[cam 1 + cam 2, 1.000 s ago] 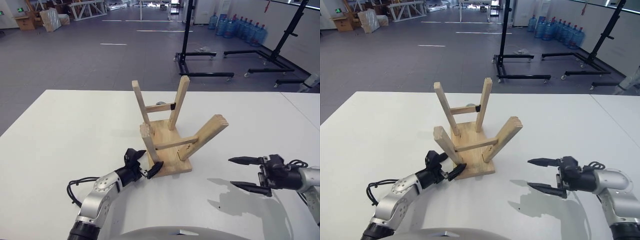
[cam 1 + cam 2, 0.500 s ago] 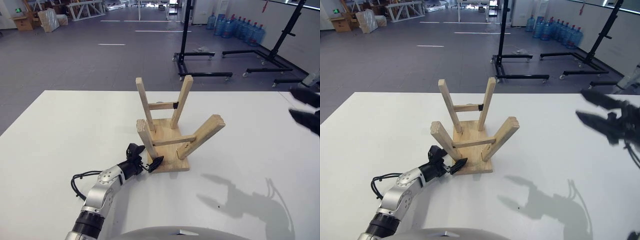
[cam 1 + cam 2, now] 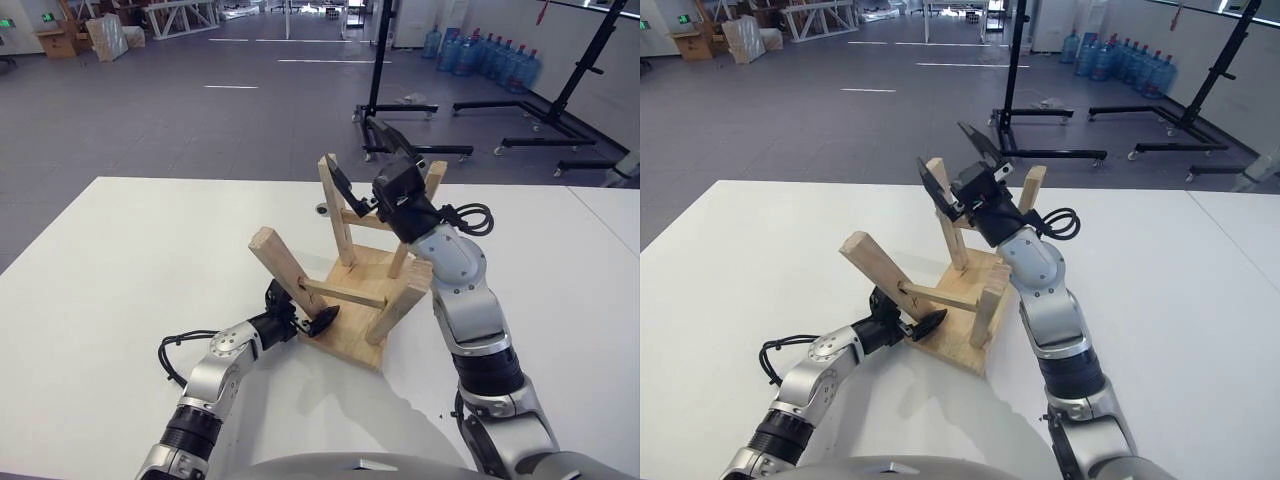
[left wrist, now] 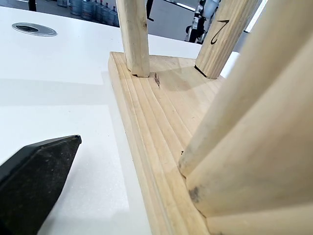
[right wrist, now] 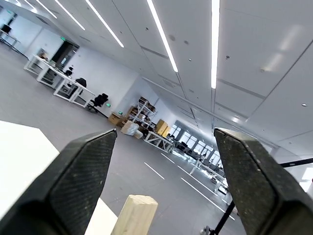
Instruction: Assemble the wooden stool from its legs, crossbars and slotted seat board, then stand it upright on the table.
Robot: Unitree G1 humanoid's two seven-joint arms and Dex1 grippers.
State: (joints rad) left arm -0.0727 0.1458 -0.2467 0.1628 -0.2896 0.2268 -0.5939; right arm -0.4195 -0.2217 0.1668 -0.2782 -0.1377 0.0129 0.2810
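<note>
1. Lying low over the white table (image 3: 120, 260), the left arm stretches forward from the near edge with its forearm almost level. Its cable loops beside it on the tabletop.
2. The left gripper (image 3: 303, 310) sits at the near corner of the stool (image 3: 392, 310), its fingers spread to either side of the spot where the near leg (image 3: 280, 265) meets the seat board (image 3: 352, 338). In the left wrist view one finger (image 4: 34, 181) hovers over bare table, apart from the board's edge, so it pinches nothing.
3. The stool stands upside down in the middle of the table, seat board down and four legs up. The near leg leans towards the robot's left, and a crossbar (image 3: 345, 291) joins it to the leg on the right.
4. The right arm rises from the near right, bends at the elbow beside the stool and angles its wrist up and away over the far legs.
5. The right gripper (image 3: 942, 148) hangs with its fingers (image 5: 80, 181) wide apart. The top end of the far-left leg (image 5: 134, 215) sits beyond them, touching neither.
6. A round grommet (image 3: 322, 209) lies in the tabletop just behind the stool.
7. Beyond the table, black stands (image 3: 400, 110) rest on the grey floor, with water bottles (image 3: 485, 60) farther back.
</note>
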